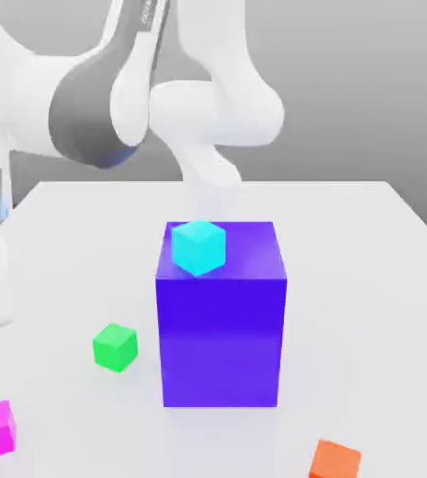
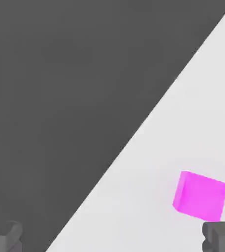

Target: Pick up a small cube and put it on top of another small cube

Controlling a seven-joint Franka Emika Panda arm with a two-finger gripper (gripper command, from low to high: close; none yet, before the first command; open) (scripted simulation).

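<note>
We see smooth, flat-coloured solids on a matte white table: a big blue-purple block topped by a small cyan cube, with a green cube and an orange cube lying apart. The small magenta cube sits on the table near its edge, at the exterior view's lower left. In the hand view we find the gripper spread wide with nothing between its dark fingers, the fingertips still well above the magenta cube.
</note>
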